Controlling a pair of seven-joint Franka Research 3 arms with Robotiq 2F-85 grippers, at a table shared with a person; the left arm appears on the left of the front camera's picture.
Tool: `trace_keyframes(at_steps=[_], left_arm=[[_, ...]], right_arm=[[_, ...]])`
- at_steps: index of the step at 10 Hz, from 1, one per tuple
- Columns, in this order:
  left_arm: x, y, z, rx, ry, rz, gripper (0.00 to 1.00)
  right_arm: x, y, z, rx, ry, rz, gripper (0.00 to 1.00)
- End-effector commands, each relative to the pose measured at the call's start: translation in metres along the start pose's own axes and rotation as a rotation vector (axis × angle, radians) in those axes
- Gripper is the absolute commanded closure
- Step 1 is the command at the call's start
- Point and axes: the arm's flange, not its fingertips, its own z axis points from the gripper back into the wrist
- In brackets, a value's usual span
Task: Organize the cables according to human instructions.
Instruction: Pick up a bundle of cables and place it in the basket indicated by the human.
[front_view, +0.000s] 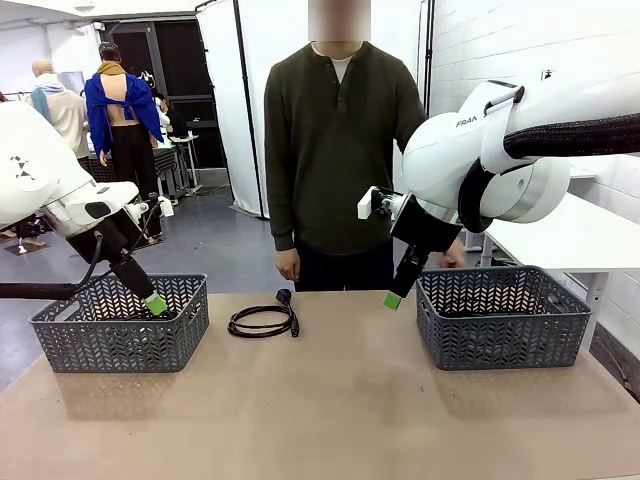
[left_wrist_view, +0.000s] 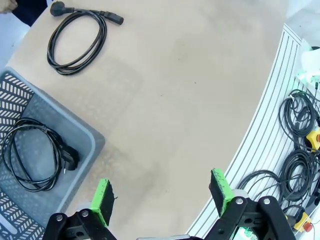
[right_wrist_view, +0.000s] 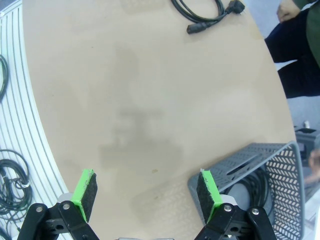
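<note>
Loose cable (front_view: 262, 320): centre of your front view, on the tabletop (front_view: 330, 400) before the human (front_view: 340, 150).
Left basket (left_wrist_view: 75, 150): one coil (left_wrist_view: 35, 160) already sorted.
Left claw (left_wrist_view: 162, 197): spread, empty.
Right claw (right_wrist_view: 146, 195): spread, empty, awaiting direction.

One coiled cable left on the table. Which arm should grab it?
Probably left. The coiled black cable lies left of the table's centre, nearer the left gripper above the left grey basket. The right gripper hovers beside the right grey basket, slightly farther. Both are open.
</note>
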Motion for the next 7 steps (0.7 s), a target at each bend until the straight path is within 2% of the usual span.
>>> trace_keyframes(at_steps=[1,7], left_arm=[[0.0021,0.0008,0.0003,0.002,0.000,-0.001,0.00],[0.0021,0.0008,0.0003,0.002,0.000,-0.001,0.00]], right_arm=[[-0.0007,0.0004,-0.0010,-0.004,0.002,-0.001,0.00],[-0.0007,0.0004,-0.0010,-0.004,0.002,-0.001,0.00]])
